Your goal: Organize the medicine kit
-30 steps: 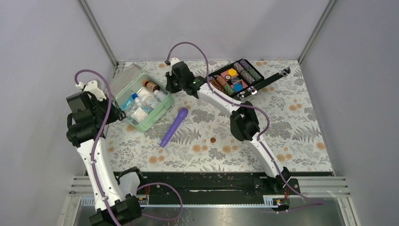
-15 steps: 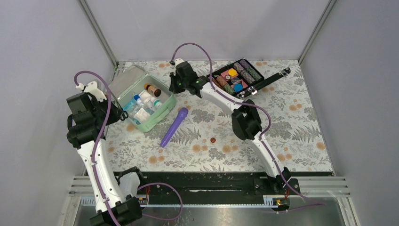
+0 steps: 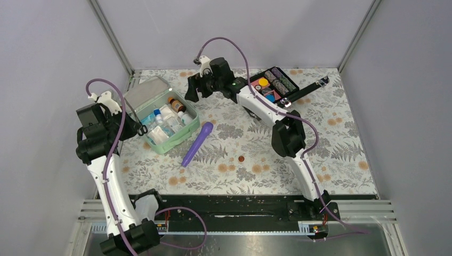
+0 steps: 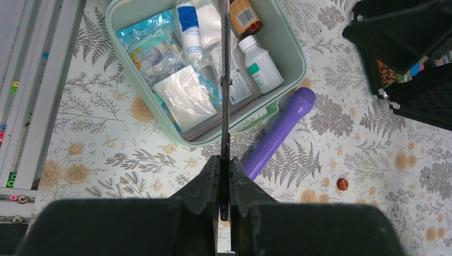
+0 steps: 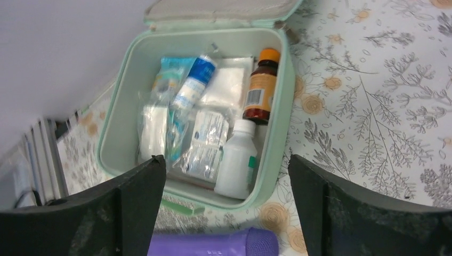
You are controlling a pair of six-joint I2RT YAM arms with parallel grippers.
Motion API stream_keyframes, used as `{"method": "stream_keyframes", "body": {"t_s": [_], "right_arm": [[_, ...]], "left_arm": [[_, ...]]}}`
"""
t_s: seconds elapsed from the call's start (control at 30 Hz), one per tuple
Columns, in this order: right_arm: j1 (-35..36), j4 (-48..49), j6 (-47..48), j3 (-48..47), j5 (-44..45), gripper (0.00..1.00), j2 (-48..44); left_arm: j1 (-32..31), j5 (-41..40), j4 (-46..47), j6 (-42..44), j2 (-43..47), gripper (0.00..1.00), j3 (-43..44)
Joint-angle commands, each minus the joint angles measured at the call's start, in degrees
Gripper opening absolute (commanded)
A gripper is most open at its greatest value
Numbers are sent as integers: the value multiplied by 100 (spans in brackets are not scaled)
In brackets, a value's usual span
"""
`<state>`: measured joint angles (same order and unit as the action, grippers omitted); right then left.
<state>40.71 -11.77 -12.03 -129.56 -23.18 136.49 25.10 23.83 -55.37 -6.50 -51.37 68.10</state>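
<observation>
The mint-green medicine kit (image 3: pixel 187 124) lies open at the back left, its lid (image 3: pixel 142 92) hinged back. Inside are a brown bottle (image 5: pixel 259 93) with an orange cap, a white bottle (image 5: pixel 237 160), a blue-capped tube (image 5: pixel 192 85) and several clear packets (image 4: pixel 184 96). My right gripper (image 5: pixel 224 160) hangs open above the kit's right side with nothing between its fingers; the top view shows the right gripper (image 3: pixel 194 88) just beyond the kit's far corner. My left gripper (image 4: pixel 224 160) is shut on a thin metal tool (image 4: pixel 225 80), seen edge-on, that reaches out over the kit.
A purple tube (image 3: pixel 196 144) lies on the floral mat just right of the kit. A small red disc (image 3: pixel 240 158) sits further right. An open black case (image 3: pixel 269 87) of colourful rolls stands at the back, behind the right arm. Grey walls close in at left and back.
My right gripper has opened wide and drawn up and back from the kit's far corner. The kit has turned slightly. The left arm has hardly moved.
</observation>
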Motion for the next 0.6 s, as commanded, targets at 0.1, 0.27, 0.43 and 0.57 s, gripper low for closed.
{"method": "stream_keyframes", "body": {"t_s": [0.1, 0.27, 0.43, 0.57], "right_arm": [[475, -458, 1271, 319, -1433, 90, -653], [1006, -4, 914, 963, -1530, 94, -736], [1505, 92, 1169, 772, -1129, 96, -407], [1798, -122, 1753, 16, -735, 94, 121]], "left_arm": [[17, 80, 423, 40, -58, 0, 203], [20, 41, 398, 88, -193, 0, 364], [20, 69, 322, 143, -382, 0, 624], [20, 120, 280, 145, -450, 0, 703]]}}
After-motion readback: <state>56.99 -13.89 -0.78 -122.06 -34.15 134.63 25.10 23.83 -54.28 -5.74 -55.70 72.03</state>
